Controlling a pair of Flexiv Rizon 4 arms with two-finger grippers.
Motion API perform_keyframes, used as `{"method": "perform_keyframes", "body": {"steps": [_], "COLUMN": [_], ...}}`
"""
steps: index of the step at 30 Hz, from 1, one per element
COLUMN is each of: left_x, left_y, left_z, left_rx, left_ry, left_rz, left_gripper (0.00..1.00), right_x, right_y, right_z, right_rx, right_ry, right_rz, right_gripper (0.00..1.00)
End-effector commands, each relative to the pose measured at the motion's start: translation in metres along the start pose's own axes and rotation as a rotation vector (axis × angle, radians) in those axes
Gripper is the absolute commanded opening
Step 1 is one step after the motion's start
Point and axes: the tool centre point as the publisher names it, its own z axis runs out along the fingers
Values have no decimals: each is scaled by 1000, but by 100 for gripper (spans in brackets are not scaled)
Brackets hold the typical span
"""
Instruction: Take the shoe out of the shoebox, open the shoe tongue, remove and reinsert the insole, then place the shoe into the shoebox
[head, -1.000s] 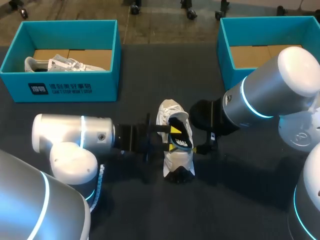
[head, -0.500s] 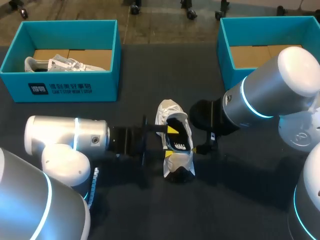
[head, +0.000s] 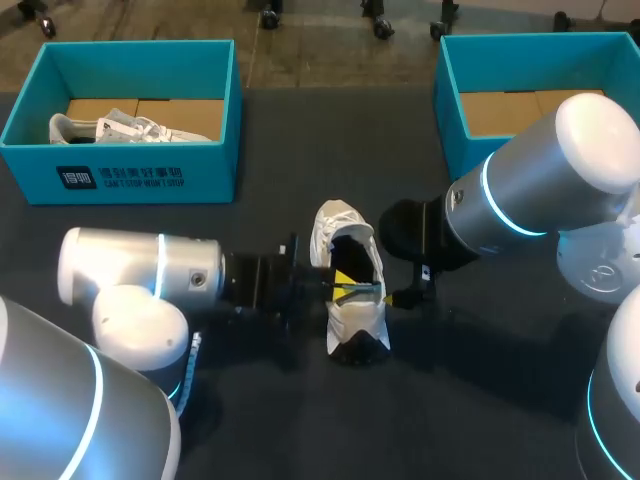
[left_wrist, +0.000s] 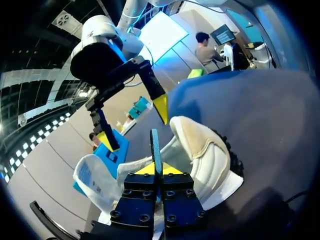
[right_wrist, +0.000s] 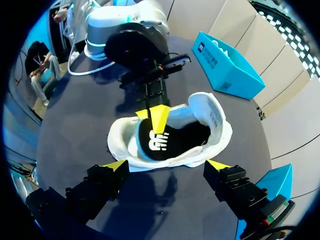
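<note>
While a second shoe (head: 130, 128) sits in the teal shoebox (head: 130, 175) at the desk's (head: 290, 140) far left corner, my left claw (left_wrist: 156, 169) reaches into the mouth of the white shoe (head: 352, 325) lying near the middle of the desk, its yellow tips pinched together on the edge of the dark insole (right_wrist: 157, 140). The insole lies inside the shoe. My right claw (right_wrist: 167, 165) waits just beside the shoe's other flank, fingers spread wide, gripping nothing. Another teal shoebox (head: 450, 110) stands at the far right.
</note>
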Motion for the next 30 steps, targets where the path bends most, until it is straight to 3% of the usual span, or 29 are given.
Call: {"method": "perform_keyframes", "body": {"steps": [1,8,10,13,30], "left_x": [-1,-1,-4,-8,-19], "left_y": [8,14,9,0,-28], "left_z": [7,5,1,-4,-15], "left_rx": [-10,-25,-13,5,50], "left_ry": [0,-2,-12,-20,-34], "left_rz": [10,7,-1,-5,-4], "left_gripper": [0,0,37,44,54], "right_x": [1,1,1,1,1], "right_y": [-1,-1,-1,-1,-1], "right_z": [0,0,0,0,0], "right_rx": [-2,-2,-2,-2,-2], "right_ry": [-1,-1,-1,-1,-1], "right_rz": [0,0,0,0,0], "right_gripper": [100,100,100,100,100]}}
